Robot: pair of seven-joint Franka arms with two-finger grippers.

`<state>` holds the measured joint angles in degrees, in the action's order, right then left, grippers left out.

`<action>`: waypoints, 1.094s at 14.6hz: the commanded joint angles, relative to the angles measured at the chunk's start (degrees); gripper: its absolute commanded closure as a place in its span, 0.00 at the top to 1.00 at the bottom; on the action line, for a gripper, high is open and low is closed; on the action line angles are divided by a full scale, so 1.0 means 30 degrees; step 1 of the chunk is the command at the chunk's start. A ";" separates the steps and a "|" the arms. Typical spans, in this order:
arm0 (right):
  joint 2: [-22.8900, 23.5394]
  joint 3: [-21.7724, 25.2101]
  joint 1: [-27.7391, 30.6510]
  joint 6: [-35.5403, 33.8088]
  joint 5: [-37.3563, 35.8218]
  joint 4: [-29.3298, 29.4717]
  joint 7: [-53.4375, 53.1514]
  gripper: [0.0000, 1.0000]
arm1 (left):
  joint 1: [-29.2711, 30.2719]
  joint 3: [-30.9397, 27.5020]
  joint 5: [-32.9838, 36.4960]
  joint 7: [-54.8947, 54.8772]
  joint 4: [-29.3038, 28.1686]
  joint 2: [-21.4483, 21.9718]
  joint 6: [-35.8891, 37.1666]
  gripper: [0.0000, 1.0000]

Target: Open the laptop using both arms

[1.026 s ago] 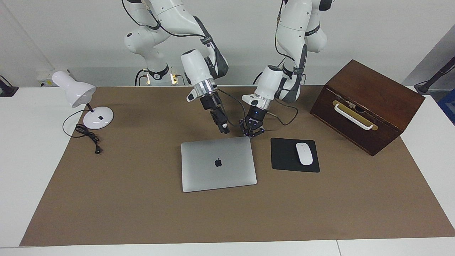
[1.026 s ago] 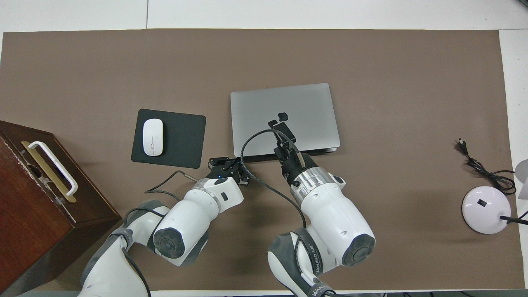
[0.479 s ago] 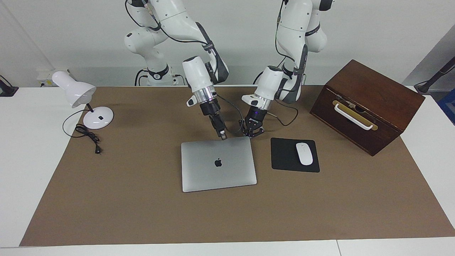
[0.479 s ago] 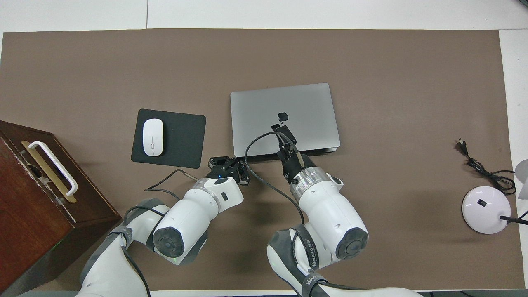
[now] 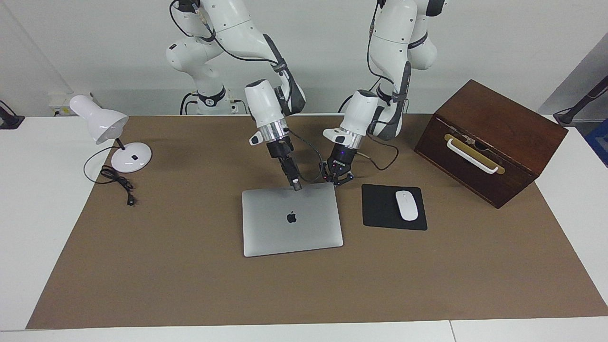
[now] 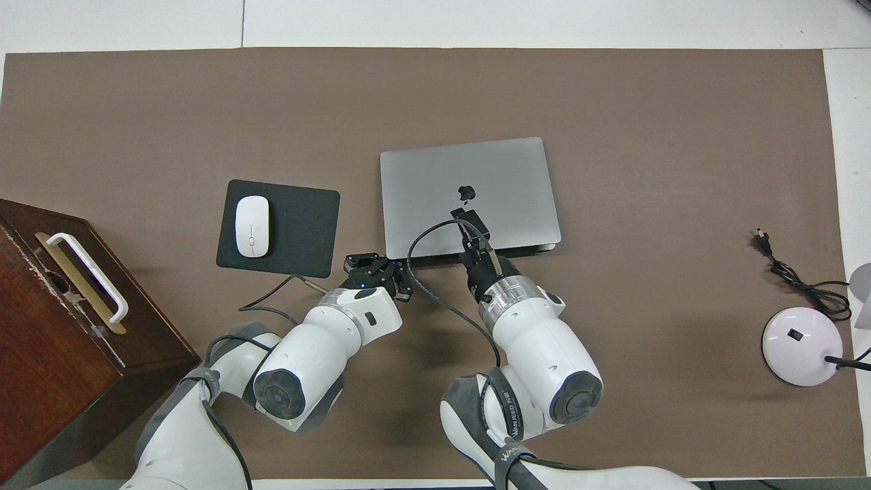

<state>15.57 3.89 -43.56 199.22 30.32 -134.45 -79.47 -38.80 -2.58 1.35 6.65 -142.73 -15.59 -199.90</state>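
The silver-grey laptop (image 5: 285, 237) (image 6: 507, 173) lies closed and flat in the middle of the brown mat, apple logo up. My right gripper (image 5: 296, 185) (image 6: 469, 223) is open and slants down, its tip at the laptop's edge nearer the robots, about midway along it. My left gripper (image 5: 336, 178) (image 6: 373, 265) is shut, links splayed. It sits low over the mat just off the laptop's near corner toward the left arm's end. Neither gripper holds anything.
A black mouse pad (image 5: 377, 209) with a white mouse (image 5: 406, 205) lies beside the laptop toward the left arm's end. A dark wooden box (image 5: 489, 142) with a white handle stands past it. A white desk lamp (image 5: 102, 124) and its cable (image 5: 118, 183) are at the right arm's end.
The right gripper has come down over the laptop's near edge. The left gripper has shifted only slightly. The laptop has not moved.
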 commanded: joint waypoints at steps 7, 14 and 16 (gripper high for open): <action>-0.0150 -0.0067 -0.1358 0.0391 0.2401 -0.0066 0.0445 1.00 | 0.0598 -0.0108 0.1366 0.0038 0.0613 -0.1278 -0.0338 0.00; -0.0004 -0.0066 -0.1330 0.0391 0.2814 -0.0066 0.1354 1.00 | 0.0775 -0.0108 0.1454 0.0038 0.0614 -0.1308 -0.0338 0.00; 0.0025 -0.0066 -0.1126 0.0391 0.2814 -0.0066 0.1965 1.00 | 0.0775 -0.0108 0.1397 0.0038 0.0730 -0.1366 -0.0338 0.00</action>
<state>15.61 3.97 -47.58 199.26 36.99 -134.41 -77.01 -37.97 -2.54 4.03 6.65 -142.71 -15.78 -200.34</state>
